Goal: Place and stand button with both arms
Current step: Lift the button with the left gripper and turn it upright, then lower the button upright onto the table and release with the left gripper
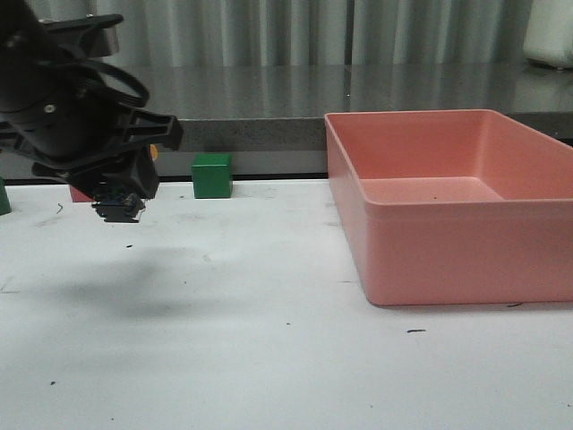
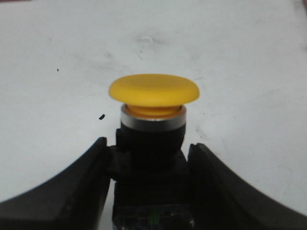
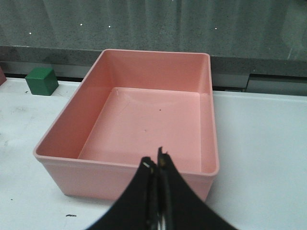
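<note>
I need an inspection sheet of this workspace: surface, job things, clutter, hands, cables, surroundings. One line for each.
Surface: white table, scuffed, with small dark specks.
Job things: button clamped by its dark base, held above the table.
Clutter: two green cubes at the back; empty pink bin on the right.
Hands: left hand shut on the button; right hand shut, empty, before the bin.
Cables: black loop on the left arm.
Surroundings: grey ledge, curtain behind.

One button (image 2: 152, 125), one pink bin (image 1: 421, 260), two green cubes (image 1: 212, 175) — two end effectors, left (image 2: 151, 165) and right (image 3: 157, 168).
</note>
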`<state>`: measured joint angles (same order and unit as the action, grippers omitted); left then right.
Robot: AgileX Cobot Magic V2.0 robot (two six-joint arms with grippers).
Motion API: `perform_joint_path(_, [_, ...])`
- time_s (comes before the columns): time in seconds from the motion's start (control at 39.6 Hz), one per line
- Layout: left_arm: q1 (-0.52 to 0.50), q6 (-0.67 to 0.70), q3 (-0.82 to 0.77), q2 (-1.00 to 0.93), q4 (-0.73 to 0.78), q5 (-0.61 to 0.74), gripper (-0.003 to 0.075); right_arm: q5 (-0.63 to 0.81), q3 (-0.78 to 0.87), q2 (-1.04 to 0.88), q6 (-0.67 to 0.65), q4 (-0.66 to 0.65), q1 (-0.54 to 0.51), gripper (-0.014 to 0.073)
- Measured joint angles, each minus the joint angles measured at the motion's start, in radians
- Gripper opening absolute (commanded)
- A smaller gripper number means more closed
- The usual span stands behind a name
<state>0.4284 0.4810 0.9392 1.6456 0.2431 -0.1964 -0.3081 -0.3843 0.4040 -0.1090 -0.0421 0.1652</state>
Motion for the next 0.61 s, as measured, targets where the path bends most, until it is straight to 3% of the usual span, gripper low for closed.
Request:
perform_joint_path(0.28, [-0.083,-0.008,-0.312,-0.081,0.043,0.533,0.0204,0.000,0.000,0.000,0.000,0.000,0.000,-0.0069])
perform_joint_path(0.48, [-0.202,-0.189,-0.503,-0.043,0.045,1.027,0.0204,0.000,0.000,0.000,0.000,0.000,0.000,-0.0069])
perform_joint_path(0.61, [-0.250,-0.241,-0.565,0.040,0.044,1.237,0.0205,0.000,0.000,0.000,0.000,0.000,0.000,-0.0069])
